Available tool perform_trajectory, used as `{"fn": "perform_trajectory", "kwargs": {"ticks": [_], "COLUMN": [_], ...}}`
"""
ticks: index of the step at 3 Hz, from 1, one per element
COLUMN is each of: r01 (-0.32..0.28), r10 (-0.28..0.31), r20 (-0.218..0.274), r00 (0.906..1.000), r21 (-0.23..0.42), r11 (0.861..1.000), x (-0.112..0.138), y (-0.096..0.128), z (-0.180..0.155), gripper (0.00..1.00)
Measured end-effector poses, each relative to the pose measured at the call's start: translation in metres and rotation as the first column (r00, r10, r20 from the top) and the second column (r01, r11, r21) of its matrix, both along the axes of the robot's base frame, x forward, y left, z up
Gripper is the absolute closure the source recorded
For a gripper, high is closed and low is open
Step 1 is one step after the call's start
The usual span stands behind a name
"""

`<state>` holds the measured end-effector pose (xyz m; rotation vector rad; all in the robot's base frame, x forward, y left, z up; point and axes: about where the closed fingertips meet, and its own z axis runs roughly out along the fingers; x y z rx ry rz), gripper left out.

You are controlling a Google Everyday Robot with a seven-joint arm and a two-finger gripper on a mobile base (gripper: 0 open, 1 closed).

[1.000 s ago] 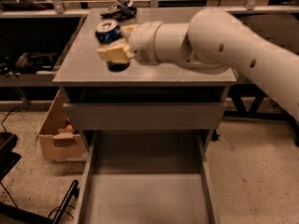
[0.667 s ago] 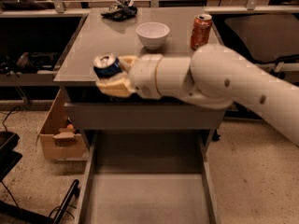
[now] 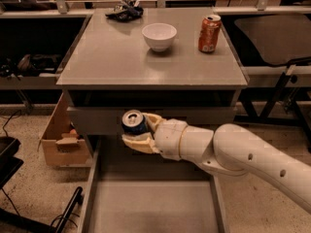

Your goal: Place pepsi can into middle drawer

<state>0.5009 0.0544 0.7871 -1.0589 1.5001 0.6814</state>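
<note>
The pepsi can point(image 3: 133, 122), dark blue with a silver top, is held upright in my gripper point(image 3: 137, 130). The gripper's tan fingers point(image 3: 137, 143) are shut on it from both sides. The can hangs in front of the cabinet, over the rear of the middle drawer point(image 3: 150, 208). That drawer is pulled out toward the camera, a grey tray with a flat floor and low side walls. My white arm point(image 3: 243, 154) reaches in from the right.
On the cabinet top point(image 3: 107, 57) stand a white bowl point(image 3: 159, 36), an orange-red can point(image 3: 209, 33) and a dark crumpled bag point(image 3: 125, 10) at the back. A cardboard box point(image 3: 60, 140) sits on the floor to the left. A dark table stands to the right.
My gripper has carried the pepsi can off the cabinet top, down past its front edge, and now holds it lower, over the open middle drawer.
</note>
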Motion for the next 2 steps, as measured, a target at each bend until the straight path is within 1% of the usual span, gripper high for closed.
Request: {"fn": "perform_trajectory", "kwargs": {"ticks": [1, 2], "r01": [0.024, 0.027], "r10": [-0.024, -0.024], "r20": [-0.016, -0.042], "r00": [0.9996, 0.9988], "r21": [0.037, 0.067], "r11": [0.999, 0.997], "x": [0.014, 0.017], "y": [-0.026, -0.029], "z": [-0.058, -0.079], "gripper": [1.00, 1.00]}}
